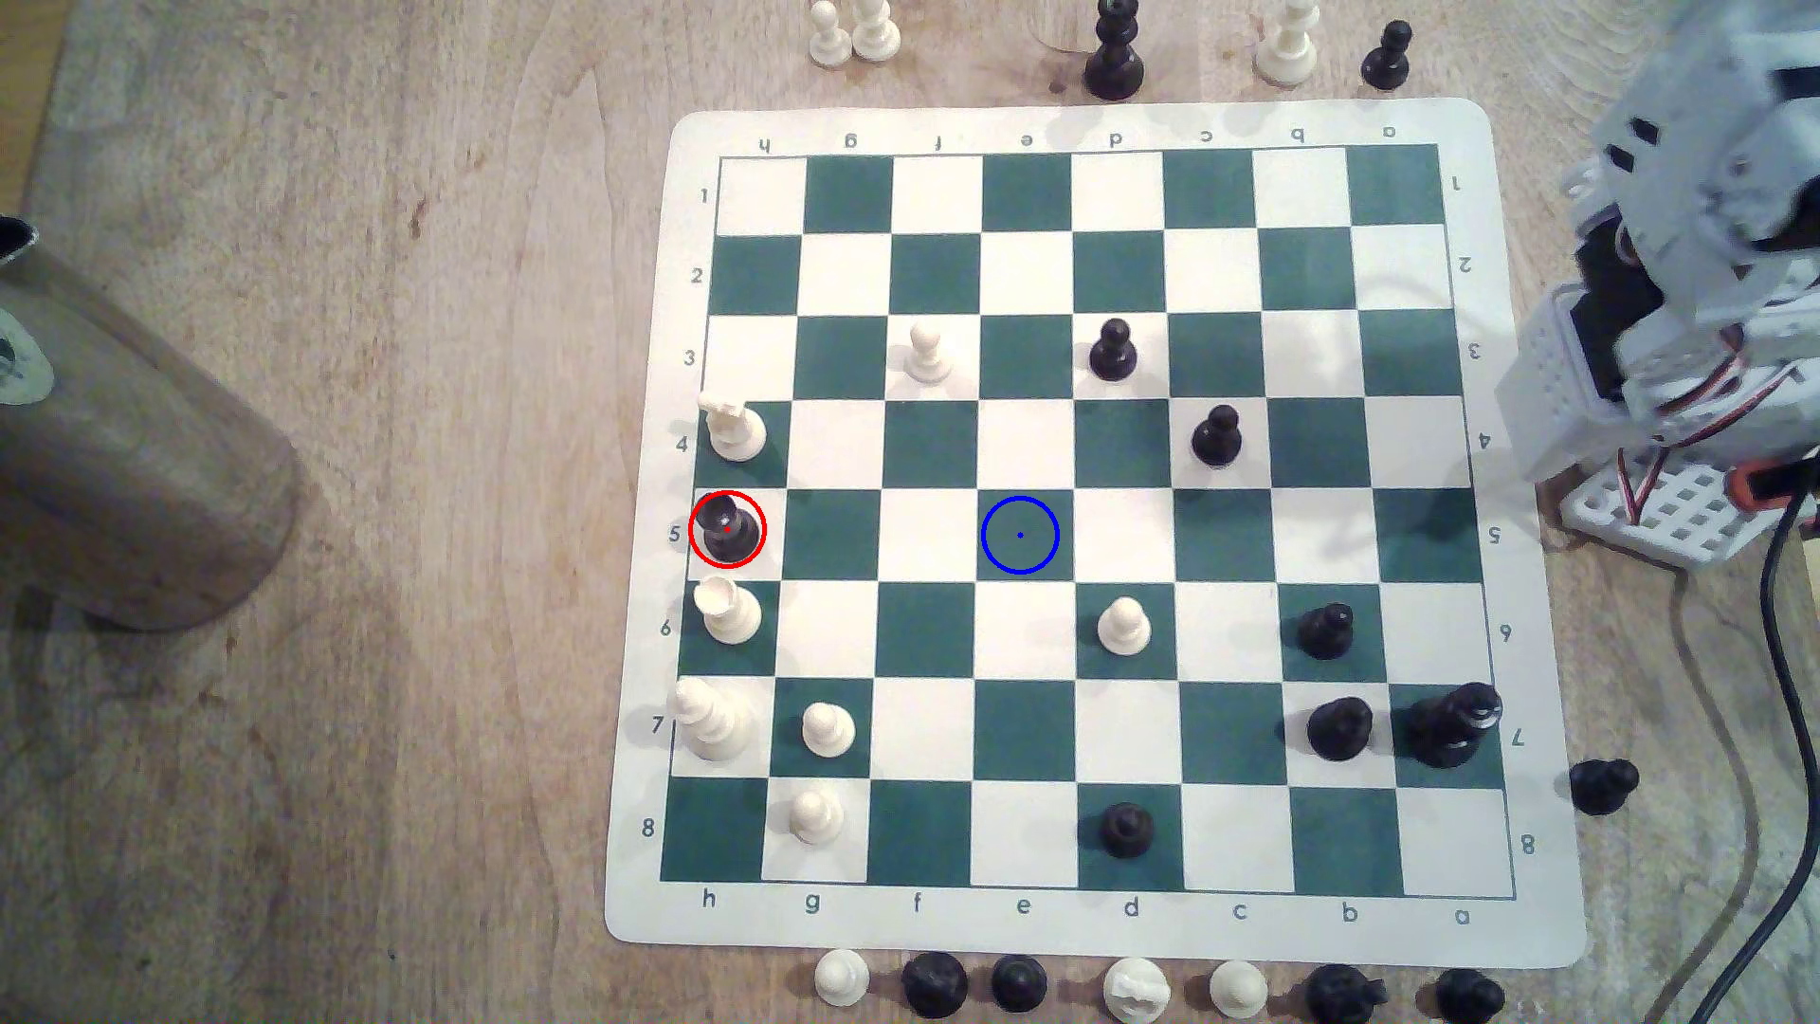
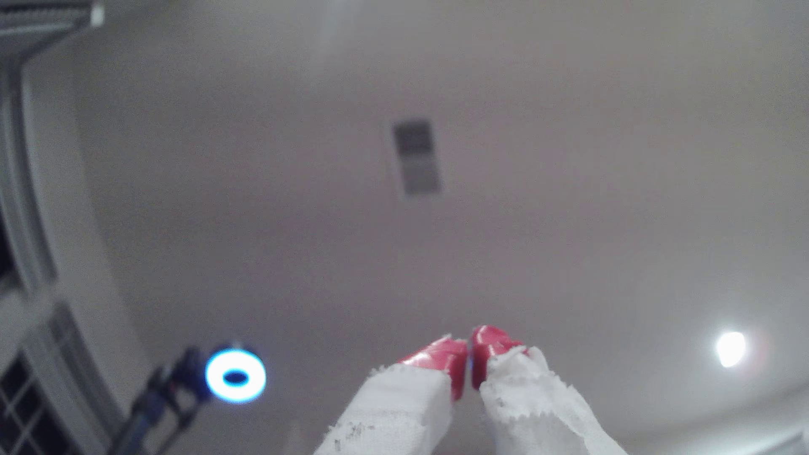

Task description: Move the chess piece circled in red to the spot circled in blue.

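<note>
Red-tipped fingers (image 2: 451, 363) pressed together on nothing — the move is not yet begun.

Wrapped in white tape below the red pads, the gripper (image 2: 469, 361) points up at a pale ceiling with a vent (image 2: 416, 157), its tips touching and empty. Outward, in the exterior view, the arm (image 1: 1694, 246) sits folded off the board's right edge, well apart from the chess piece circled in red (image 1: 727, 529), which stands on its cream square at the left edge between two white pieces. Everything is left to do: reach, grasp, carry to the spot circled in blue (image 1: 1019, 535) — bare, same row.
</note>
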You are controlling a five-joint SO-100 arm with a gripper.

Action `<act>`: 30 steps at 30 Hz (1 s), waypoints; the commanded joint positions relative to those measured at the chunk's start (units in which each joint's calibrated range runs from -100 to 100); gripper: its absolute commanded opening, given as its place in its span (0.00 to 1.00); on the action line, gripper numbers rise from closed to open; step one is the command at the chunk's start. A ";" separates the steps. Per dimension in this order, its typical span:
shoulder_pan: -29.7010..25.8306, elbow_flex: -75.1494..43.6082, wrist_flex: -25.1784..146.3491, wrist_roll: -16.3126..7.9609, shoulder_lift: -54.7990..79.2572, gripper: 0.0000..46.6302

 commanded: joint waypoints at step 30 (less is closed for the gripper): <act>0.32 -40.72 97.24 -1.66 30.53 0.08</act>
